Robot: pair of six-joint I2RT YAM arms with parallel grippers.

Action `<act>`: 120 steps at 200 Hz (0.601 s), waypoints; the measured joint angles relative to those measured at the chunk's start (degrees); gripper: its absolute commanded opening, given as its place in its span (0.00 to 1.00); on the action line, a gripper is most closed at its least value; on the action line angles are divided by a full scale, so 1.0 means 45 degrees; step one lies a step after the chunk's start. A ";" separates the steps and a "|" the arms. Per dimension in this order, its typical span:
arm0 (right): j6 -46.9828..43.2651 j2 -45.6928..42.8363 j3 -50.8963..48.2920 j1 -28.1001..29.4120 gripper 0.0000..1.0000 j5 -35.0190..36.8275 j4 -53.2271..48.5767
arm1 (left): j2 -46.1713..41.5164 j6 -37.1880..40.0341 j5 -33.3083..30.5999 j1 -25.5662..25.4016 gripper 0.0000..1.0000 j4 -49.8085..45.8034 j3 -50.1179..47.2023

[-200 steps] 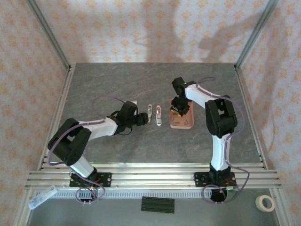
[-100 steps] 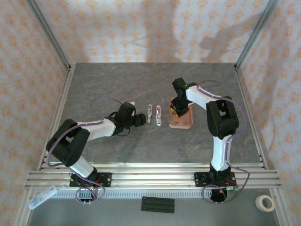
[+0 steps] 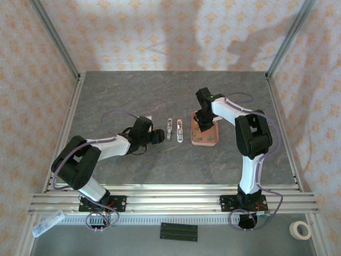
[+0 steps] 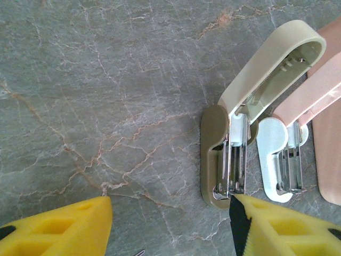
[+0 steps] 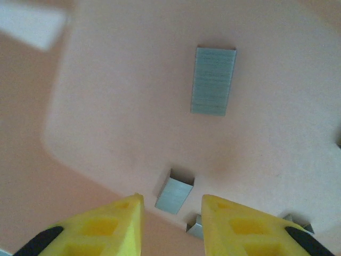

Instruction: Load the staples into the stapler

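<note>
Over the tray [image 3: 211,141], fetching staples [image 5: 174,196] is the step in hand.
Right gripper [image 5: 172,213] hangs low, jaws slightly parted and empty, with one small piece just ahead of its tips; a longer block [image 5: 213,80] and some scraps lie loose in the same tray. Next it likely must drop and pinch one block squarely. Pink stapler [image 4: 282,160] lies open on the table [image 4: 106,80] just beside the tray, a beige stapler [image 4: 226,165] alongside, left gripper [image 4: 170,208] spread wide, holding nothing.
</note>
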 measured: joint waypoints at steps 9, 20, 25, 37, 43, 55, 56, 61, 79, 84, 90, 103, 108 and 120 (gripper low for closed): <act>0.0107 0.0000 -0.0005 0.0000 0.34 0.0000 0.0049 | -0.0029 0.0000 0.0000 0.0000 0.61 0.0005 0.0000; 0.0223 0.0000 -0.0005 -0.0005 0.34 0.0000 0.0117 | -0.0053 0.0000 0.0000 0.0015 0.61 0.0005 0.0000; 0.0272 0.0000 -0.0005 -0.0005 0.34 0.0005 0.0146 | -0.0058 0.0000 0.0000 0.0024 0.62 0.0005 0.0000; 0.0384 0.0000 -0.0005 -0.0015 0.34 0.0000 0.0228 | -0.0058 0.0000 -0.0005 0.0024 0.62 0.0005 -0.0005; 0.0427 0.0000 -0.0005 -0.0024 0.34 -0.0005 0.0272 | -0.0058 0.0000 -0.0005 0.0024 0.62 0.0005 -0.0005; 0.0510 0.0000 -0.0005 -0.0039 0.34 -0.0034 0.0335 | -0.0058 0.0000 -0.0005 0.0024 0.62 0.0010 -0.0005; 0.0520 0.0000 -0.0005 -0.0039 0.34 -0.0034 0.0340 | -0.0058 0.0000 -0.0005 0.0024 0.62 0.0010 -0.0005; 0.0563 0.0005 -0.0005 -0.0039 0.34 -0.0039 0.0350 | -0.0058 0.0000 -0.0005 0.0044 0.62 0.0010 -0.0005; 0.0661 0.0029 -0.0005 -0.0039 0.34 -0.0136 0.0369 | -0.0058 0.0000 -0.0005 0.0107 0.62 0.0010 -0.0005; 0.0704 0.0044 -0.0005 -0.0039 0.34 -0.0180 0.0369 | -0.0058 0.0000 -0.0005 0.0107 0.62 0.0010 -0.0005; 0.0748 0.0058 -0.0005 -0.0039 0.34 -0.0214 0.0374 | -0.0058 0.0000 -0.0005 0.0126 0.62 0.0010 -0.0005; 0.0850 0.0078 -0.0015 -0.0039 0.34 -0.0287 0.0393 | -0.0058 0.0000 -0.0005 0.0165 0.62 0.0010 -0.0005; 0.0869 0.0078 -0.0034 -0.0039 0.34 -0.0325 0.0432 | -0.0058 0.0000 -0.0005 0.0165 0.62 0.0010 -0.0005; 0.0952 0.0078 -0.0058 -0.0039 0.34 -0.0398 0.0461 | -0.0058 0.0000 0.0000 0.0165 0.62 0.0010 -0.0005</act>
